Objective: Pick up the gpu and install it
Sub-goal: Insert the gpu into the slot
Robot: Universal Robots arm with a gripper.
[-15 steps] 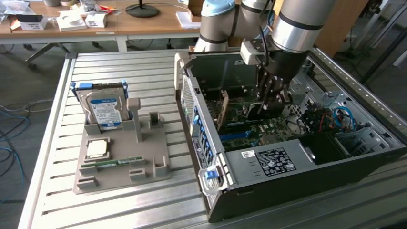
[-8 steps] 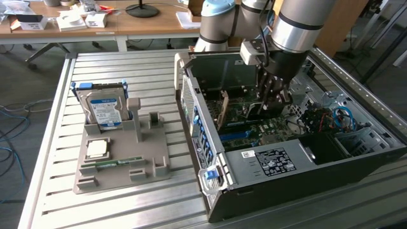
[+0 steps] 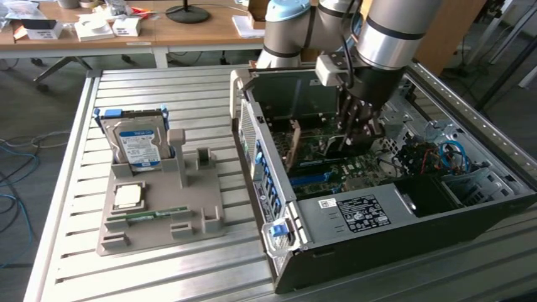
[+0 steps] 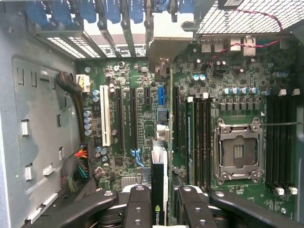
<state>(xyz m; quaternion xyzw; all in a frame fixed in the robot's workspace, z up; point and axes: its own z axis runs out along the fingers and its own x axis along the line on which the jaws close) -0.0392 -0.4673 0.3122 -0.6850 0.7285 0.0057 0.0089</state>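
Jaws [image 4: 164, 202] are clamped on the gpu [image 4: 159, 183], one finger on each flat face. The card is edge-on to the wrist view, with the logo strip facing the camera. So pick-up is done and this is the install step, inside the case [image 3: 470, 211].

The gpu hangs over the motherboard [image 4: 142, 126], parallel to the expansion slots. It sits between two long black slots [image 4: 134, 118] and [image 4: 175, 118], roughly in line with the short blue slot [image 4: 161, 97]. It looks unseated; I can't tell if its edge touches the board.

My read: seating calls for the connector edge dead over one long slot, the card square to the board, and the bracket end meeting the rear openings under the blue latches [image 4: 85, 9]. Then a straight press with no tilt. The CPU socket [image 4: 237, 152] is well off to the side.

Further out, the grey holder [image 3: 160, 220] on the table [image 3: 168, 280] carries the hard drive [image 3: 138, 141].
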